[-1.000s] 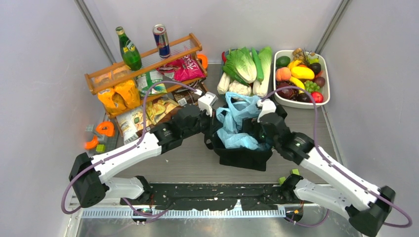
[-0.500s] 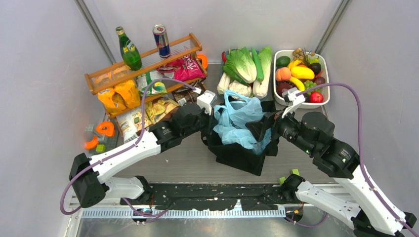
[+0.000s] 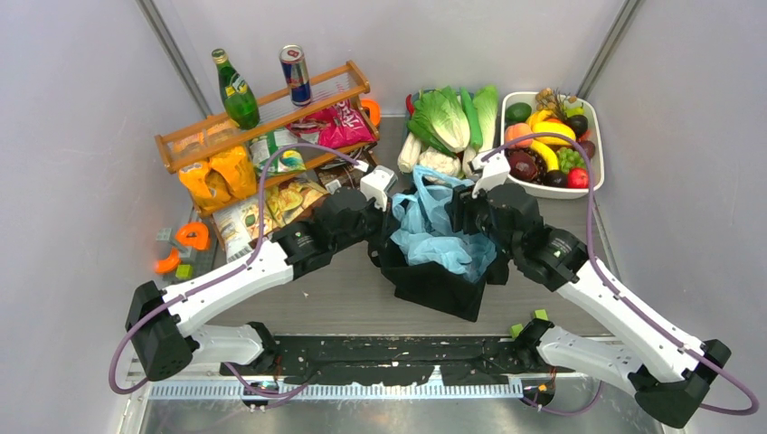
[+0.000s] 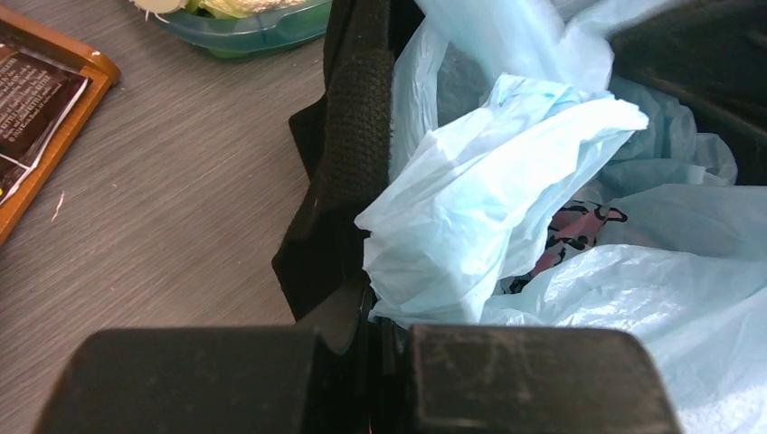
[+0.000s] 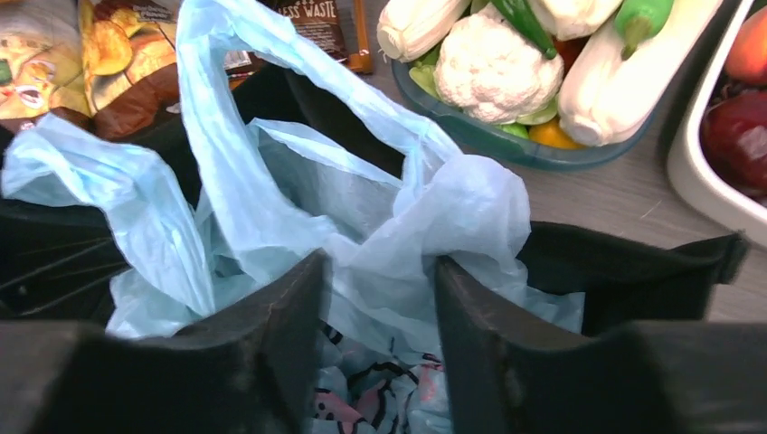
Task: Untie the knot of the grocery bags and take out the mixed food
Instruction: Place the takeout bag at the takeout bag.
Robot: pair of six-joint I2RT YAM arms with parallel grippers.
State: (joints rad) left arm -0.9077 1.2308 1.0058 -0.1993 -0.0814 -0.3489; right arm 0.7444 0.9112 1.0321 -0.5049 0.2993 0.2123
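Observation:
The black tote stands mid-table with the light-blue plastic bag inside it. My left gripper is shut on the tote's left fabric rim. My right gripper reaches into the bag's top, its fingers apart on either side of crumpled blue plastic. A bunched lump where a tall handle loop ends looks like the knot. Pink print shows lower down; what the bag holds is hidden. Toy vegetables lie at the back and snack packets on the rack.
A wooden rack at back left carries a green bottle and a can, with crisp packs below. A white fruit tray sits at back right. Small orange parts lie at the left. Walls close in on both sides.
My right arm swung out towards the fruit tray and came back to the bag's top, with its jaws narrower now. The tote turned slightly. The left gripper kept its hold.

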